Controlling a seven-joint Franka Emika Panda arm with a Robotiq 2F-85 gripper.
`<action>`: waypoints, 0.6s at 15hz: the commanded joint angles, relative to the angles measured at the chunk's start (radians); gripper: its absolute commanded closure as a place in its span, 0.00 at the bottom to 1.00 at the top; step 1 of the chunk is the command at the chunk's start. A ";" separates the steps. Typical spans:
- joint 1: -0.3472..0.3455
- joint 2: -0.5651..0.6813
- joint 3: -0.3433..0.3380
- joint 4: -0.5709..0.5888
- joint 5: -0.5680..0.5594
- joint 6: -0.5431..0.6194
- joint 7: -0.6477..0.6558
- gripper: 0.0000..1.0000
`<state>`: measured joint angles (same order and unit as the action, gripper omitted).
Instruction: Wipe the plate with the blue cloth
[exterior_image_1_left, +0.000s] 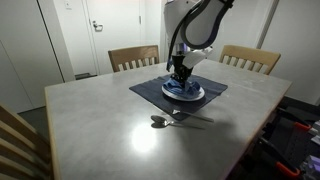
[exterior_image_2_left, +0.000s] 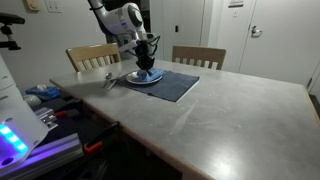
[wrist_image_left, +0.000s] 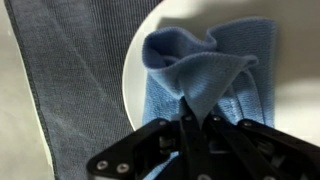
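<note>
Found blue cloth bunched on white plate, itself set on dark placemat toward the far edge of the desk in an exterior view, on the side with the chairs. Judged cloth soft, light and limp: likely to drag and fold under pressure rather than slide flat. Judged plate rigid, smooth, breakable and liable to shift on the mat. Recommend taking hold at the raised central ridge. Noted gripper closed almost fully, fingers pinching that ridge. Recorded arm coming down from above in both exterior views, wrist near vertical over the plate. Logged spoon nearer the front edge, well apart.
</note>
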<state>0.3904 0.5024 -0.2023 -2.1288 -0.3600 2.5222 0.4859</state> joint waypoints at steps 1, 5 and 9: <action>-0.015 -0.026 0.036 -0.007 -0.054 -0.139 -0.034 0.98; -0.063 -0.022 0.113 -0.002 -0.032 -0.151 -0.124 0.98; -0.138 -0.005 0.211 0.015 0.082 -0.086 -0.246 0.98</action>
<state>0.3191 0.4991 -0.0614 -2.1197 -0.3545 2.4004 0.3302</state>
